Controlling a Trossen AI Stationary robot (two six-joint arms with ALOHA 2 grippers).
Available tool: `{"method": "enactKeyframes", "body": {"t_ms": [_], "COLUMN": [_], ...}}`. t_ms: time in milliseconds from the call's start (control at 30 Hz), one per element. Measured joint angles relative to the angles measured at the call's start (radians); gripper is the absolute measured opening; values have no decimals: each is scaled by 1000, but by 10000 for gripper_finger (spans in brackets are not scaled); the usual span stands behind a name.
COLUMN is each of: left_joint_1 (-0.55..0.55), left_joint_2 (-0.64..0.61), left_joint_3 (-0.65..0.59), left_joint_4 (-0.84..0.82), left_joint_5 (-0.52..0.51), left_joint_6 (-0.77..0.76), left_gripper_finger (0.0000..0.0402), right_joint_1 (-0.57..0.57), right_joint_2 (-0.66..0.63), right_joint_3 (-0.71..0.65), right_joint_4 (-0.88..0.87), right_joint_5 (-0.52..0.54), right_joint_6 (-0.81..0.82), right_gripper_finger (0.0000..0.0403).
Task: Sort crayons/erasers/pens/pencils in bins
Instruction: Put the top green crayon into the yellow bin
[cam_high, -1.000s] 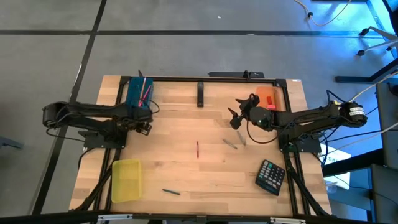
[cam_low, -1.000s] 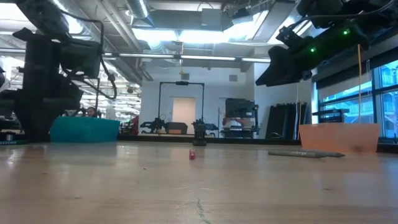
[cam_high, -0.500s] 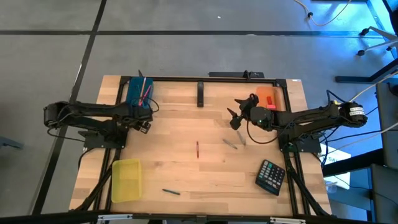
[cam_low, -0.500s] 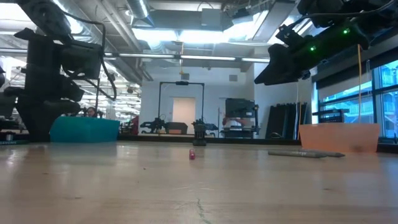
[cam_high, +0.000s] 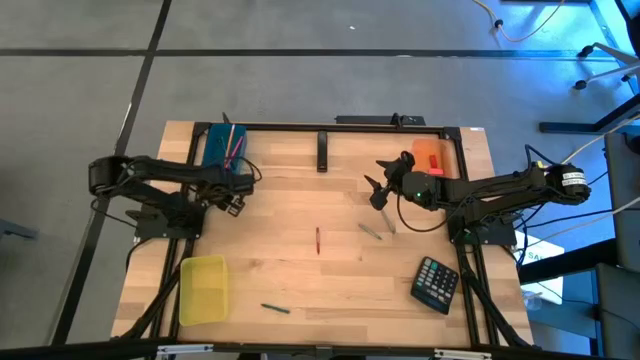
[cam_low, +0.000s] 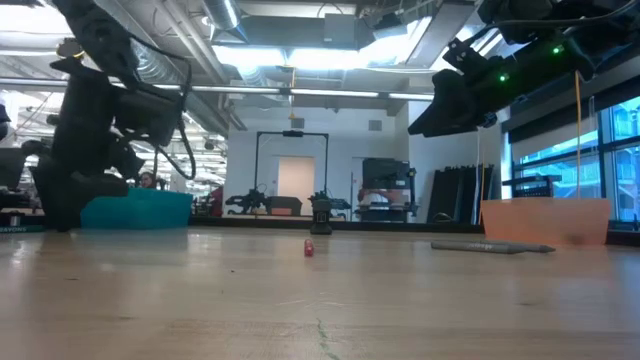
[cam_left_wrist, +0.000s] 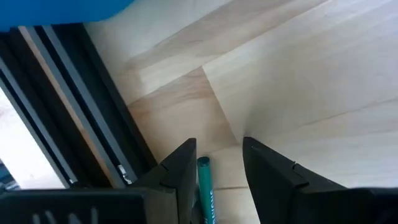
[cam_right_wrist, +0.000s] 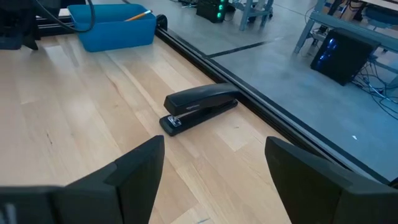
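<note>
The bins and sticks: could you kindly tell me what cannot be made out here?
- Orange bin: high view, right arm overlaps it; low view shows only its wall.
- Teal bin: high view, sticks inside too small to identify.
- Green stick: left wrist view, cut by the edge.

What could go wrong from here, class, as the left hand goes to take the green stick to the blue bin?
1. The left hand has yet to grip the green stick, which lies off-centre near one finger; once gripped, it may slip out short of the teal-blue bin.
2. The bin already holds sticks, so a drop could bounce off them.
</note>
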Motion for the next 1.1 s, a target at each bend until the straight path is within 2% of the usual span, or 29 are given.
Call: {"method": "enactKeyframes", "body": {"t_ms": [100, 300, 600, 867, 1100], "left_joint_1": [10, 62, 154, 189, 207], "left_joint_2": [31, 51, 50, 50, 50], "left_joint_3": [20, 52, 56, 56, 56], "left_joint_4": [-17, -69, -74, -66, -71], "left_joint_5": [17, 137, 113, 60, 153], "left_joint_6": [46, 126, 154, 154, 155], "left_gripper_finger": [124, 124, 124, 124, 124], "right_joint_1": [0, 0, 0, 0, 0], "right_joint_2": [0, 0, 0, 0, 0], "right_joint_3": [0, 0, 0, 0, 0], "right_joint_4": [8, 15, 15, 15, 17], "right_joint_5": [0, 0, 0, -17, -17], "right_joint_6": [-3, -5, -6, -6, -11], "right_gripper_finger": [281, 281, 281, 281, 281]}}
